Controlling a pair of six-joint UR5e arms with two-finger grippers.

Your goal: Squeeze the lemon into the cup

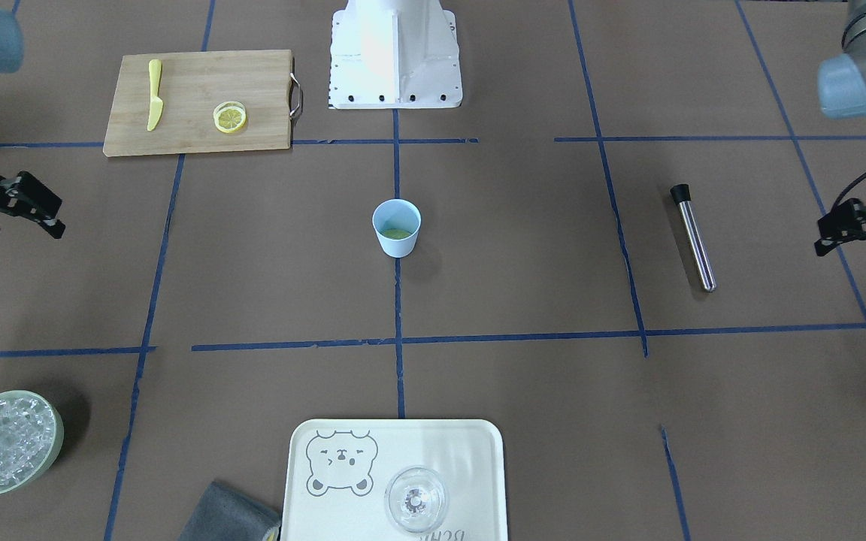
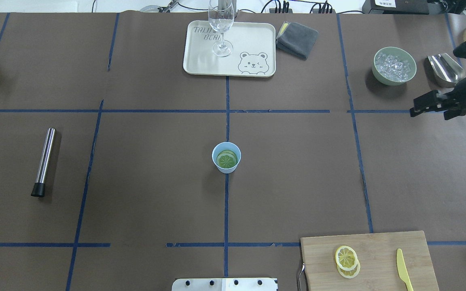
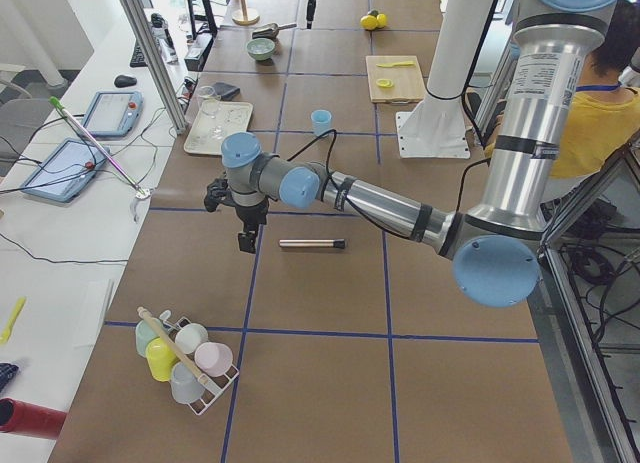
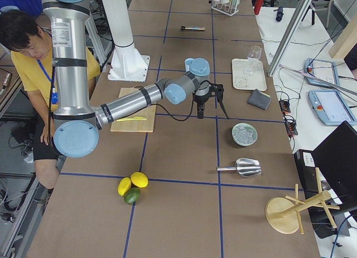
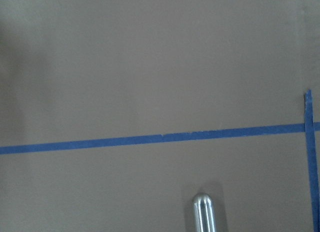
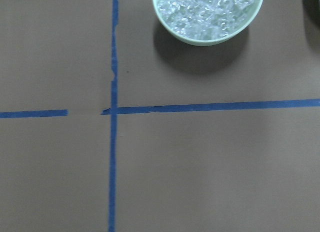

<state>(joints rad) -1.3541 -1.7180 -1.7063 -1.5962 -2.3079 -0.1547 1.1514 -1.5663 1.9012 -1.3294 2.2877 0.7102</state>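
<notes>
Right gripper (image 1: 23,228) and left gripper (image 1: 854,250) are both hanging w/ fingers spread, gripping nothing, out at opposite table ends. Lemon (image 1: 230,118) is sitting on the bamboo cutting board (image 1: 200,79) near the yellow knife (image 1: 154,94), well apart from the light blue cup (image 1: 396,228). Cup's standing mid-table on brown paper (image 1: 523,248) w/ a blue tape grid (image 1: 523,336). Ice bowl (image 1: 59,439) and bear tray (image 1: 433,443) w/ a wine glass (image 1: 416,500) are sitting along the side opposite the operator.

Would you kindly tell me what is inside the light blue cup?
Inside the cup lies a green citrus slice, cut face up, with a second slice showing only its edge past it. They cover the cup's bottom, so anything beneath cannot be seen.
</notes>
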